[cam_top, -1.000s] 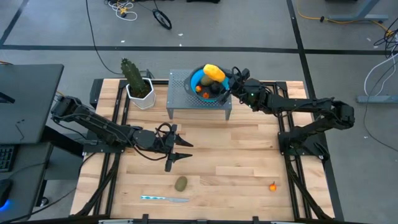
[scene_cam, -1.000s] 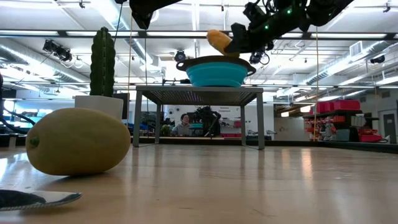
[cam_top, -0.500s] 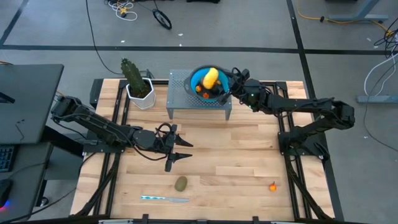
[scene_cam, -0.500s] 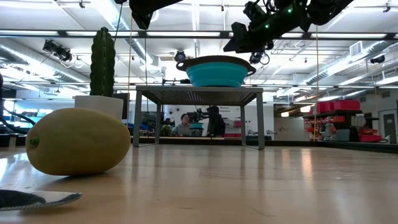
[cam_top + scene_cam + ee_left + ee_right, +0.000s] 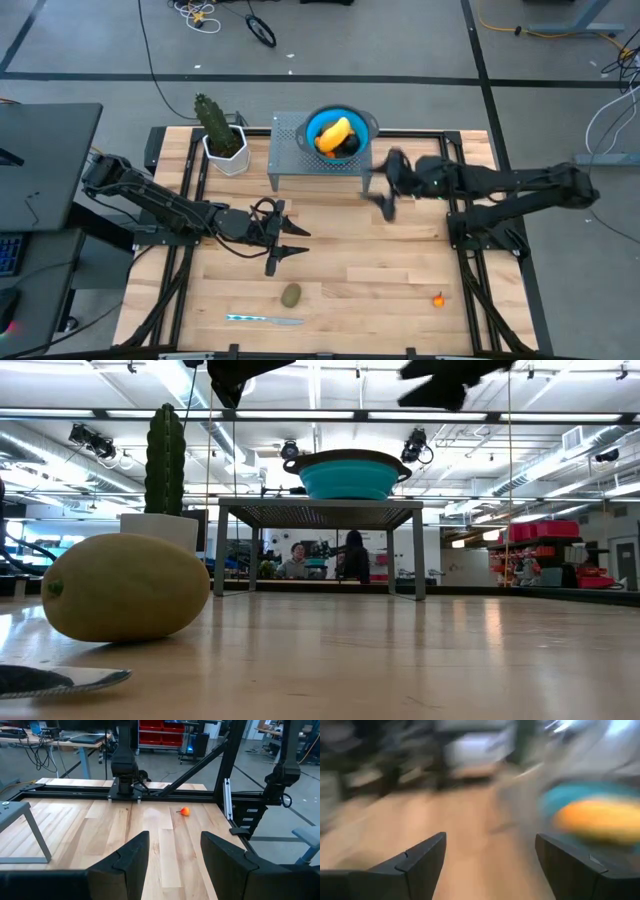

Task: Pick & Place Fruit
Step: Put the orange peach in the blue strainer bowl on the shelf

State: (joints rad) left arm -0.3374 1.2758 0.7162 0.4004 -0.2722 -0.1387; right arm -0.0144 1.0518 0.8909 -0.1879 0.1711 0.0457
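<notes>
A blue bowl (image 5: pixel 337 122) stands on a grey metal stand (image 5: pixel 300 160) at the table's far side. In it lie a yellow-orange oblong fruit (image 5: pixel 333 133) and a near-black ball (image 5: pixel 349 146). An olive-green oval (image 5: pixel 291 295) rests on the wood near the front edge. A small orange-red bit (image 5: pixel 438 299) lies at the front right. My right gripper (image 5: pixel 385 197) hangs open and empty in the air, just right of the stand's near right corner. My left gripper (image 5: pixel 288 241) hovers open and empty over the table's middle left, far side of the oval.
A green cactus in a white pot (image 5: pixel 222 135) stands left of the stand. A thin knife (image 5: pixel 262 320) lies along the front edge, close to the olive-green oval. Bare wood stretches between the stand and the front edge on the right half.
My right gripper has let go of the yellow-orange fruit, which dropped from above the bowl's far rim and now lies in the bowl. The gripper then swung fast away from the bowl toward the table's near edge, tipping up nearer to level.
</notes>
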